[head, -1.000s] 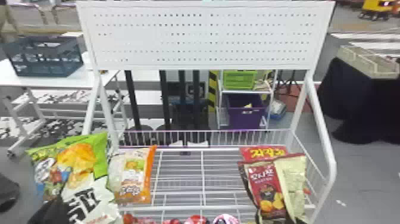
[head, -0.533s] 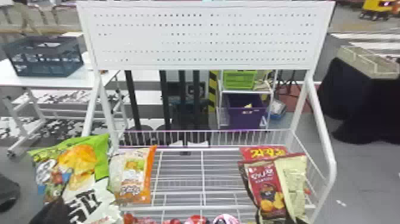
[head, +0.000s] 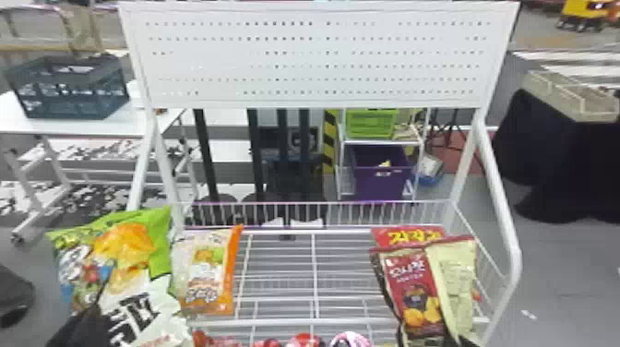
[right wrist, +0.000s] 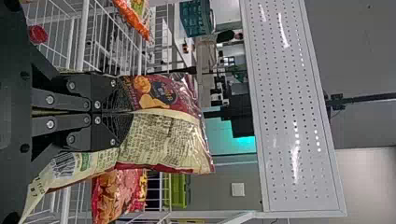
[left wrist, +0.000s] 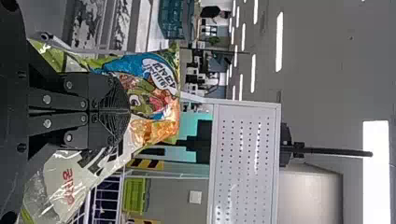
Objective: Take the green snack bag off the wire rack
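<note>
The rack (head: 277, 321) holds an orange bag (head: 207, 272) and a red bag (head: 415, 236).

You're looking at what seems to be a workshop or lab hall with a shop-style display in it. The shop part is the white metal wire rack (head: 277, 321) in front of you, topped by a white perforated panel (head: 318, 60) and stocked with bright snack bags, such as the clear-and-orange bag (head: 207, 277) on its left. Beyond it, you've got workroom kit: a white wheeled table (head: 11, 113) with a dark blue slatted plastic crate (head: 69, 104) at far left, lime-green (head: 371, 123) and purple (head: 383, 182) plastic bins on a white stand, black-and-yellow hazard striping (head: 329, 147), and a black-draped table (head: 553, 147) at far right. Your left wrist view adds long white strip lights (left wrist: 279, 42) on a grey ceiling.
</note>
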